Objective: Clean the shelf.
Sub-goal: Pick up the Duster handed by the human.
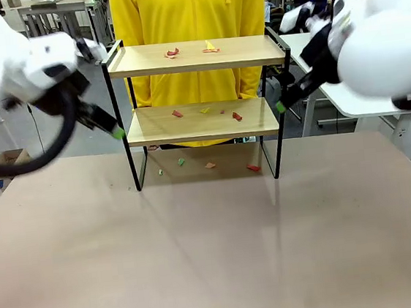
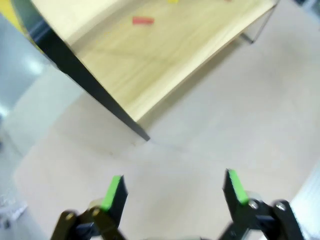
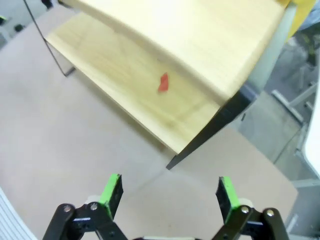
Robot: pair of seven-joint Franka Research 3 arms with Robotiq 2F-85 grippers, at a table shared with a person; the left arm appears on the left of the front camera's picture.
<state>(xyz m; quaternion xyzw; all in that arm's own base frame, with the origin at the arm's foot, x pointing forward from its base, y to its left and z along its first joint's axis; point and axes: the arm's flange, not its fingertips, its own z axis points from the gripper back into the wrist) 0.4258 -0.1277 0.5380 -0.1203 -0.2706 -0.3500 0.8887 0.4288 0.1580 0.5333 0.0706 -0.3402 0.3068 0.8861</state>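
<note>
The shelf (image 1: pixel 195 56) stands at the table's far middle, a two-tier rack of light wooden boards in a thin black frame. Small red, yellow and green scraps (image 1: pixel 172 53) lie on both boards and on the table beneath. My left gripper (image 1: pixel 117 132) hovers by the lower board's left end, and its wrist view shows it open (image 2: pixel 175 187) above the table beside the shelf's black corner leg (image 2: pixel 95 92). My right gripper (image 1: pixel 280 105) hangs at the lower board's right end, open (image 3: pixel 170 192), facing the shelf's lower board (image 3: pixel 130 85) with a red scrap (image 3: pixel 163 83) on it.
A person in a yellow top (image 1: pixel 190 8) stands right behind the shelf. The tan table (image 1: pixel 216 256) stretches wide and bare in front of it. A white table (image 1: pixel 354 101) stands at the right, beyond my right arm.
</note>
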